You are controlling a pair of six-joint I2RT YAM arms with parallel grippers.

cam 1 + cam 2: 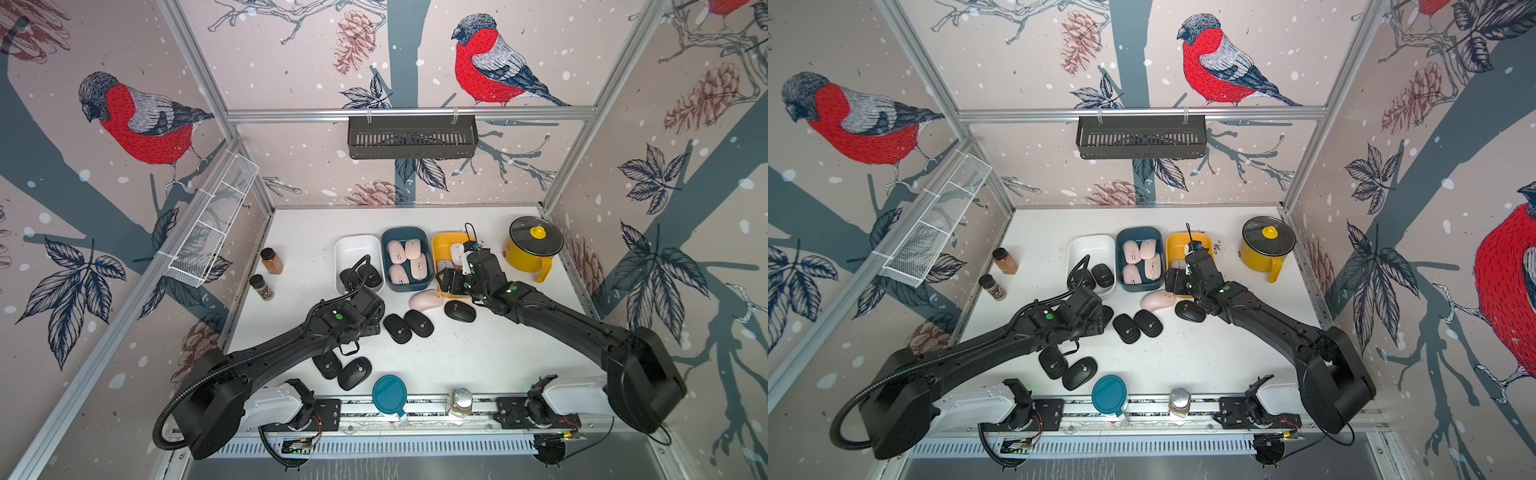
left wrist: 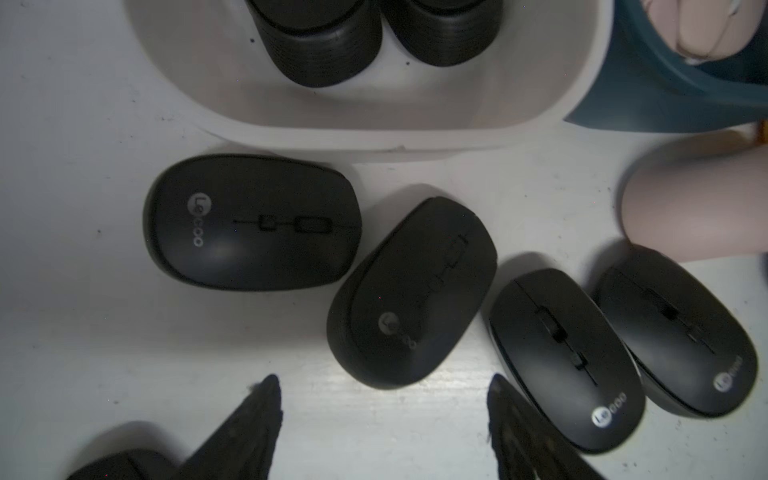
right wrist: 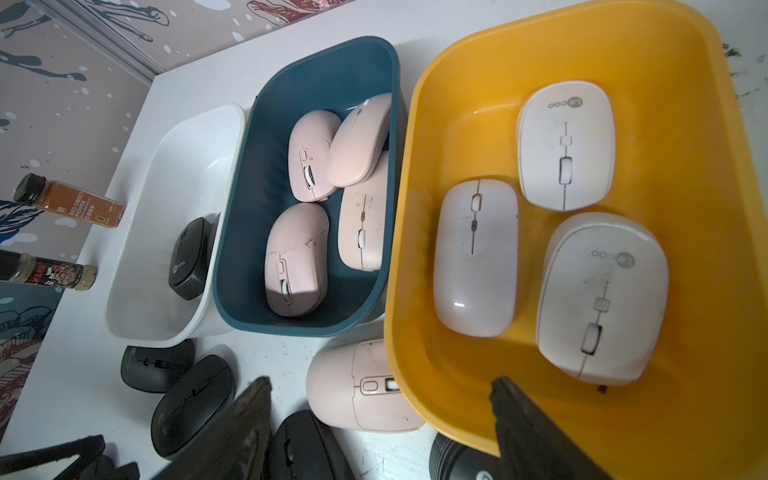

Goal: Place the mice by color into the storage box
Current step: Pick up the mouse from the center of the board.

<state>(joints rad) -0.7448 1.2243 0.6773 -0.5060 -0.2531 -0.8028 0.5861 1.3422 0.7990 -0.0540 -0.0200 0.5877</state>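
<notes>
Three bins stand in a row: a white bin (image 1: 356, 245) with black mice (image 2: 320, 45), a blue bin (image 1: 405, 286) with several pink mice (image 3: 297, 257), and a yellow bin (image 3: 457, 62) with three white mice (image 3: 476, 257). Loose on the table lie a pink mouse (image 1: 426, 299) and several black mice (image 1: 398, 328) (image 2: 249, 222). My left gripper (image 2: 382, 390) is open just above the table, with a black mouse (image 2: 411, 291) right beyond its tips. My right gripper (image 3: 380, 384) hangs open and empty over the yellow bin's front rim and the loose pink mouse (image 3: 357, 386).
Two spice jars (image 1: 272, 261) (image 1: 262, 286) stand left of the bins and a lidded yellow pot (image 1: 534, 249) stands right of them. A teal-lidded container (image 1: 390, 395) and a glass jar (image 1: 460, 402) sit at the front edge. A wire basket (image 1: 212, 224) hangs on the left wall.
</notes>
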